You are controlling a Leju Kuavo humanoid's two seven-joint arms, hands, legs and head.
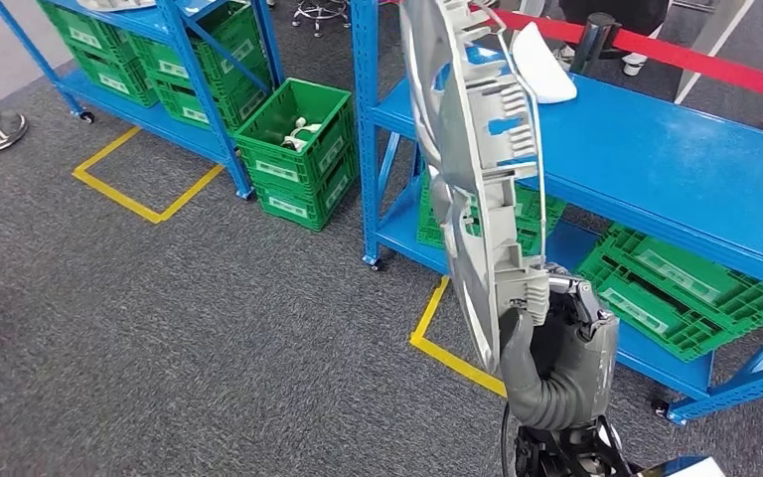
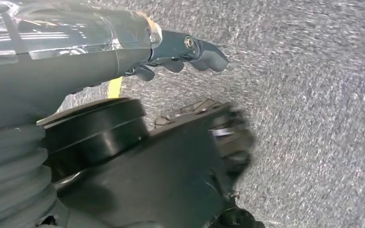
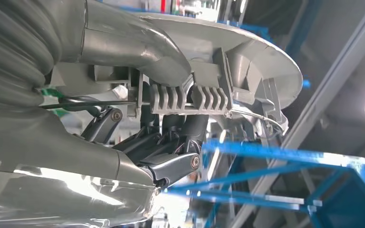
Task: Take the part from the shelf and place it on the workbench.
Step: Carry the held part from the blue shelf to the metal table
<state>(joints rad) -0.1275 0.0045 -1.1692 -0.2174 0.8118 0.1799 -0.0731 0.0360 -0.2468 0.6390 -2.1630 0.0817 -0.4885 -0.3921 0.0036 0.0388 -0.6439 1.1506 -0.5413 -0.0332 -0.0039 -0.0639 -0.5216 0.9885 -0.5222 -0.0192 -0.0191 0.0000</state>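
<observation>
My right hand (image 1: 554, 343) grips the lower end of a long grey plastic part (image 1: 479, 149) and holds it upright, close in front of the head camera. In the right wrist view the thumb lies over the part's ribbed edge (image 3: 190, 97) and the dark fingers (image 3: 171, 142) curl under it. The blue workbench (image 1: 656, 149) stands just behind the part, to the right. My left hand (image 2: 183, 52) hangs over the grey carpet with nothing in it, its fingers loosely bent.
A white part (image 1: 543, 66) lies on the workbench's far left end. Green crates (image 1: 298, 149) sit on the floor and on blue shelves (image 1: 174, 60) at the back left. More crates (image 1: 676, 283) lie under the bench. Yellow floor tape (image 1: 139, 199) and a red barrier (image 1: 695, 60) mark the area.
</observation>
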